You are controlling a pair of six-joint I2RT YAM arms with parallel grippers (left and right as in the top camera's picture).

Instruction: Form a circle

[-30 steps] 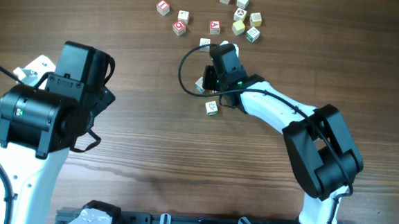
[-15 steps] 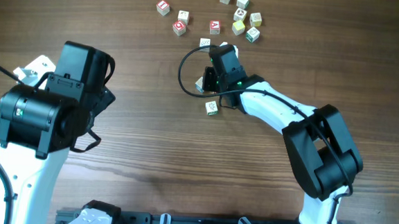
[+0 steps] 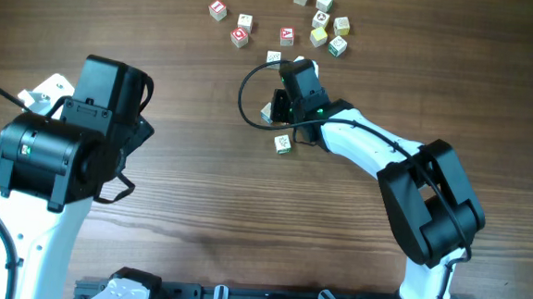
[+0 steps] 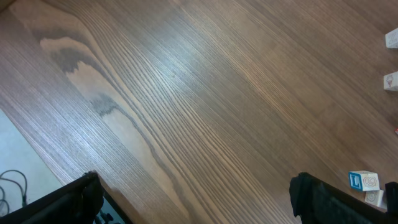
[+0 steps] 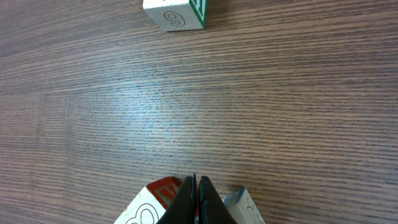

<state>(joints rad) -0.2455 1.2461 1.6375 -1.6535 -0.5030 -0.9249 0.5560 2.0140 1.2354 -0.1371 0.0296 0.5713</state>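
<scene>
The right arm (image 3: pixel 377 156) reaches out from its base, forearm angled toward the robot's left, wrist bent down over the desk (image 3: pixel 179 209). Its right end effector (image 3: pixel 278 108) sits just beyond the green-marked cube (image 3: pixel 283 143), on the side away from the robot. In the right wrist view this right end effector (image 5: pixel 196 182) is pinched fully closed, the two dark tips pressed together with nothing between them. The tips stand low over the wood between a red-marked cube (image 5: pixel 152 204) and a blue-marked cube (image 5: pixel 245 206); whether they touch either one cannot be told. A black cable (image 3: pixel 244 92) loops out from the wrist, up and to the left of the green-marked cube.

No ring of cubes shows. The clump of cubes (image 3: pixel 267 113) lies just beyond the green-marked cube, mostly hidden under the right end effector in the overhead view; only two of its cubes can be made out from the wrist. The same green-marked cube (image 5: pixel 175 12) stands apart from them, with bare wood between.

Farther beyond the green-marked cube lies the loose scatter of cubes (image 3: pixel 319 37).

The left arm (image 3: pixel 63 146) is folded up, well to the left of the green-marked cube. The left end effector (image 4: pixel 194 180) is spread wide, fingers (image 4: pixel 87 193) far apart over bare wood, gripping nothing.
</scene>
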